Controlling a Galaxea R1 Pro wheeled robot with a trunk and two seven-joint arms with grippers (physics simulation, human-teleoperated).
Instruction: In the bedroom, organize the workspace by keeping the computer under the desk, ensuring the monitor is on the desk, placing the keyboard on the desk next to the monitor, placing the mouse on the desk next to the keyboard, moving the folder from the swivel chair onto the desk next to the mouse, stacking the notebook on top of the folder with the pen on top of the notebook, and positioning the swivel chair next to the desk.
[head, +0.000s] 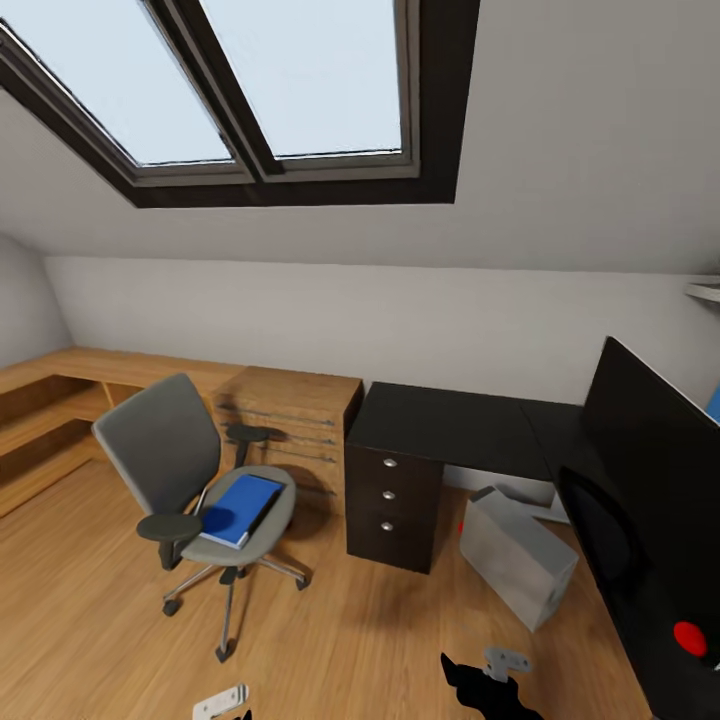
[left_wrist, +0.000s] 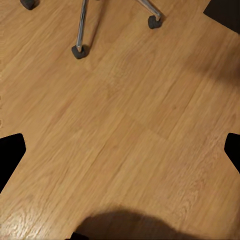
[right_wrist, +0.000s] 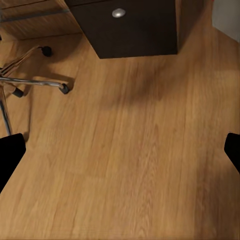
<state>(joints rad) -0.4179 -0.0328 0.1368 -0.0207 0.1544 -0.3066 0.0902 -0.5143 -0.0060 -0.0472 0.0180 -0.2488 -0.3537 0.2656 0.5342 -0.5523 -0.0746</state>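
Both grippers, left gripper and right gripper, hang spread wide over bare floor, holding nothing. The blue folder sits on the swivel chair, ahead of the left one; desk ahead of the right.

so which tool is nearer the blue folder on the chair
Left. The left tool is low beside the swivel chair holding the folder; the right tool is further over, toward the computer.

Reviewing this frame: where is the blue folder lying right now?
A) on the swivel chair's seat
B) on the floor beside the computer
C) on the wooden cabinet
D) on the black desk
A: in the head view the blue folder lies flat on the seat of the grey swivel chair, left of the black desk.
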